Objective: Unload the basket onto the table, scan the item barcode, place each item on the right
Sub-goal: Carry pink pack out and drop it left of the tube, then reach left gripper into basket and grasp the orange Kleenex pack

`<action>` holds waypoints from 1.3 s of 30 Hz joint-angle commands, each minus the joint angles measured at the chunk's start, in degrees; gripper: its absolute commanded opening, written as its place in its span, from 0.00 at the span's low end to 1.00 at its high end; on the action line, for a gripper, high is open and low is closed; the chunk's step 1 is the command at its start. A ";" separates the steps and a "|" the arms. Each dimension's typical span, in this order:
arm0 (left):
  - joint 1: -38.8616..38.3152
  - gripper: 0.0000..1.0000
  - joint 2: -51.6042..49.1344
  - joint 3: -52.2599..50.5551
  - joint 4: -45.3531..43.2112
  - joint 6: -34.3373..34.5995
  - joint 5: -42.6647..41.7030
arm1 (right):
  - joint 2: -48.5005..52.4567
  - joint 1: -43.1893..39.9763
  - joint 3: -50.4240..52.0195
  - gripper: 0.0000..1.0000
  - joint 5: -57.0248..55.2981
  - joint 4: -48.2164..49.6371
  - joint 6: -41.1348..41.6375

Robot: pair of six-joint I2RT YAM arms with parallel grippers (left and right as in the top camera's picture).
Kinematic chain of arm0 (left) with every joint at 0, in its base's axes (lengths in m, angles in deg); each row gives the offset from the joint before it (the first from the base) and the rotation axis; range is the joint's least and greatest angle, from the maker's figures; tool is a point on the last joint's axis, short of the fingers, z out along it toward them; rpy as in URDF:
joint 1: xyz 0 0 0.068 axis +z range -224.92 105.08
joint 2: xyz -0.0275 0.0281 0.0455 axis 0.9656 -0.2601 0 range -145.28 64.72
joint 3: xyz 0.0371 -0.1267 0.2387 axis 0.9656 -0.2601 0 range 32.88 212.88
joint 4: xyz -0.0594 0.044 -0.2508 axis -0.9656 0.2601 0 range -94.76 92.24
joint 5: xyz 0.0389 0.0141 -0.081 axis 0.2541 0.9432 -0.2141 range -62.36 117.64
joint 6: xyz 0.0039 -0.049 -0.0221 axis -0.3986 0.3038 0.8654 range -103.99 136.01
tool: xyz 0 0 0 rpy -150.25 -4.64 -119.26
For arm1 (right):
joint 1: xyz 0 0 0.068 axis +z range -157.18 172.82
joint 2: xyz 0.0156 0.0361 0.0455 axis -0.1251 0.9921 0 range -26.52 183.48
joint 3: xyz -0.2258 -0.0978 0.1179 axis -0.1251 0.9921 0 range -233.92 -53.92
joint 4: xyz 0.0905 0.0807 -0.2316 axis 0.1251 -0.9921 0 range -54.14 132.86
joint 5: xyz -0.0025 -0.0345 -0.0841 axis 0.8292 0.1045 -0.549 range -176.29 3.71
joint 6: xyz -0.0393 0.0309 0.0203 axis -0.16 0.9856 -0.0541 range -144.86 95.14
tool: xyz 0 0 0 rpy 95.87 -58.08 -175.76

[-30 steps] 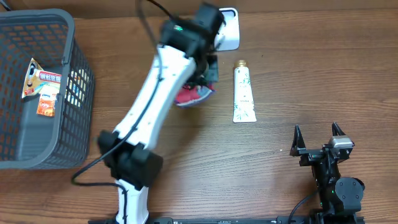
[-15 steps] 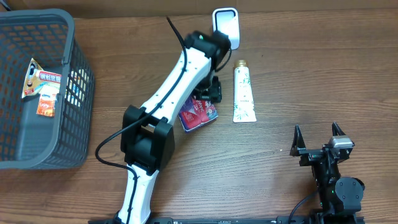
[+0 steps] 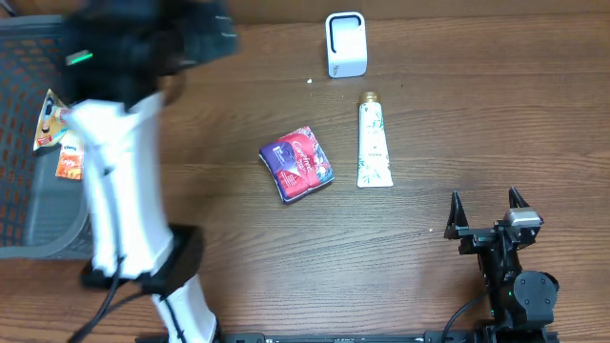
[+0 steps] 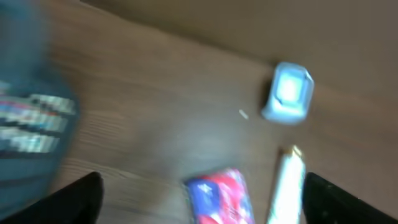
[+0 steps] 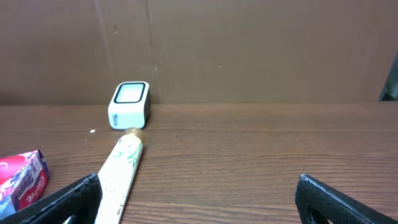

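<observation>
On the tabletop [image 3: 381, 267]: I count one red packet [image 3: 297, 164], flat, beside one white tube [image 3: 375, 145].
Far edge: one scanner [image 3: 345, 44].
Left side: one basket [image 3: 57, 224].
Left end effector [image 4: 208, 199]: fingers spread, empty.
Right end effector [image 3: 486, 202]: fingers spread, empty.

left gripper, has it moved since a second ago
Yes. The left gripper swung left, from the red packet toward the basket, leaving the packet on the table.
</observation>
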 commanded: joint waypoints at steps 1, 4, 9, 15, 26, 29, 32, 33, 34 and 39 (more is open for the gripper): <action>12.61 1.00 5.25 1.05 0.33 0.22 3.10 | -0.46 -0.15 0.59 1.00 -0.55 0.31 -0.39; 24.48 1.00 5.07 -0.44 0.33 3.72 2.10 | -0.46 -0.15 0.59 1.00 -0.55 0.31 -0.39; 33.03 1.00 2.25 -6.12 -0.92 10.64 5.16 | -0.46 -0.15 0.59 1.00 -0.55 0.31 -0.39; 35.63 0.98 -7.21 -8.68 -6.43 7.65 3.02 | -0.46 -0.15 0.59 1.00 -0.55 0.31 -0.39; 35.60 1.00 -26.03 -8.68 -6.93 7.65 3.17 | -0.46 -0.15 0.59 1.00 -0.55 0.31 -0.39; 35.63 1.00 -29.49 -8.68 -7.61 7.87 3.21 | -0.46 -0.15 0.59 1.00 -0.55 0.31 -0.39; 35.60 1.00 -31.47 -8.68 -8.96 8.00 3.15 | -0.46 -0.15 0.59 1.00 -0.55 0.31 -0.39; 35.58 0.99 -32.17 -8.72 -9.57 8.26 3.13 | -0.46 -0.15 0.59 1.00 -0.55 0.31 -0.39; 35.60 0.96 -32.44 -8.72 -9.68 8.26 3.19 | -0.46 -0.15 0.59 1.00 -0.55 0.31 -0.39; 35.85 0.93 -30.69 -8.13 -9.53 8.20 5.18 | -0.46 -0.15 0.59 1.00 -0.55 0.31 -0.39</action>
